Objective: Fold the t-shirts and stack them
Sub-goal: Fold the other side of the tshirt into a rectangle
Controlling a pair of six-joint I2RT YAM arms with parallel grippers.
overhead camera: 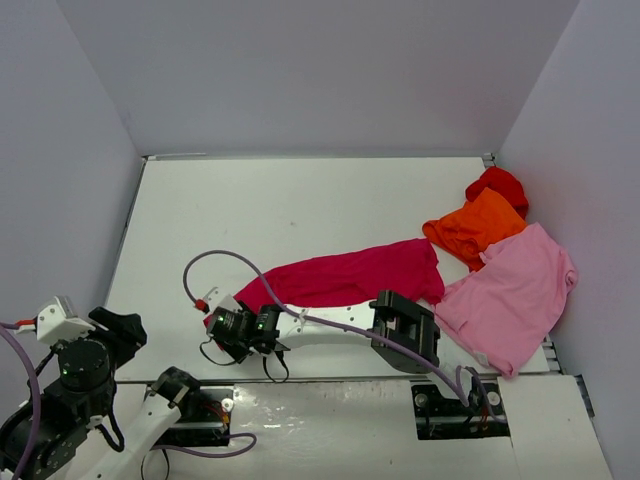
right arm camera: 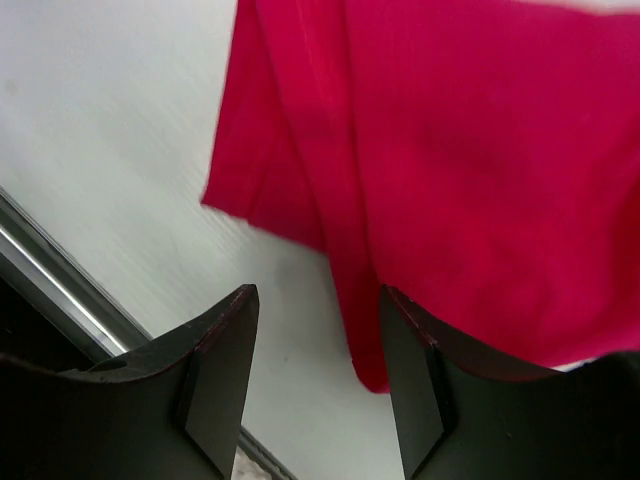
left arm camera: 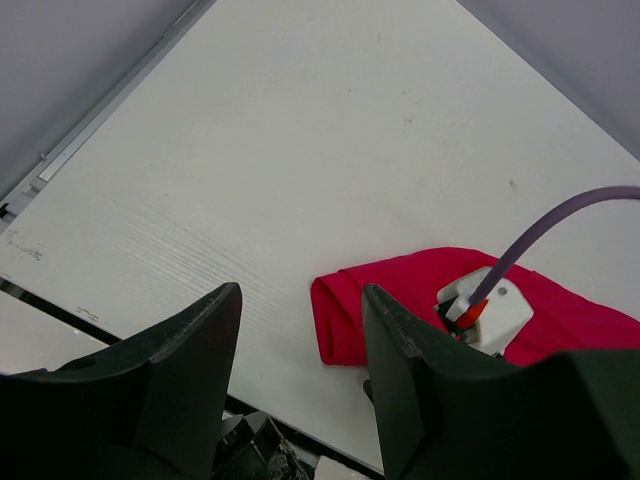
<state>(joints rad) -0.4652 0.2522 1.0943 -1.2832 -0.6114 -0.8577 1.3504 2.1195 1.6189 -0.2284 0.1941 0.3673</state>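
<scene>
The crimson-magenta t-shirt [overhead camera: 350, 275] lies stretched flat across the middle of the table. Its left end is folded over in the left wrist view [left arm camera: 400, 290]. My right gripper [overhead camera: 222, 335] reaches far left along the shirt's near edge. It is open and empty just above the shirt's left corner [right arm camera: 450, 150], with its fingers straddling the hem [right arm camera: 318, 300]. My left gripper [overhead camera: 122, 328] is open and empty at the near left, off the cloth [left arm camera: 300, 300]. The light pink t-shirt [overhead camera: 515, 295], the orange one [overhead camera: 475, 228] and the red one [overhead camera: 498, 185] lie piled at the right.
The white table [overhead camera: 300, 200] is walled at the back and on both sides. A metal rail runs along its near edge [right arm camera: 60, 290]. The right arm's purple cable [overhead camera: 240, 262] loops over the shirt's left end, and its wrist camera block shows in the left wrist view [left arm camera: 490, 310].
</scene>
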